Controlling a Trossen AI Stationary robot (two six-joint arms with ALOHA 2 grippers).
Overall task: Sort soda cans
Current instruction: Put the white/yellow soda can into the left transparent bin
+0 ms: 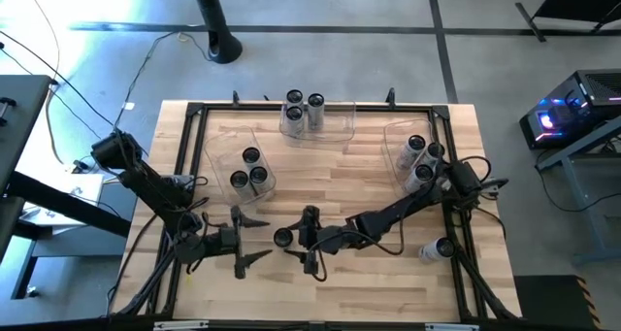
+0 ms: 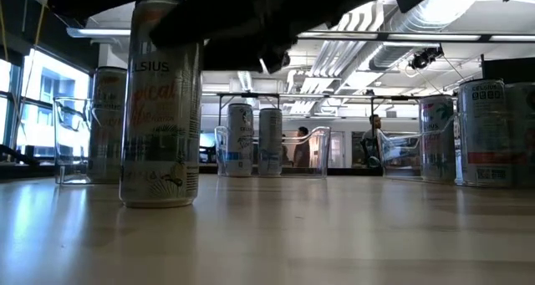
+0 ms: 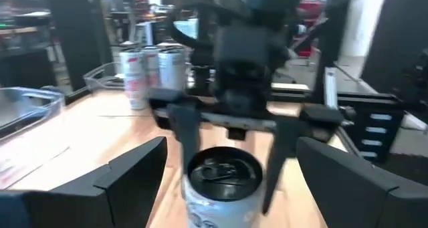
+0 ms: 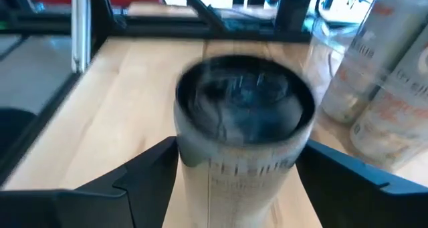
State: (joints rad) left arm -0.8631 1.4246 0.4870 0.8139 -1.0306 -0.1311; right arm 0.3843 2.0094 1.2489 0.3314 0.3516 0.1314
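Two grippers meeting over one can (image 1: 282, 238)

Dark arms are blocking the can's top in the low view. Right gripper (image 1: 310, 240) fingers are standing apart around it; left gripper (image 1: 250, 239) is gaping beside. Bins (image 1: 225, 147) of cans are sitting far left, far centre, right.

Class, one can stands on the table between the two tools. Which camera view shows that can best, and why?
The right wrist view: the can fills the frame between that tool's fingers, dark top and printed side visible. The high view shows a small dark top, the low view its tall printed side, the left wrist view its top in front of the right tool.
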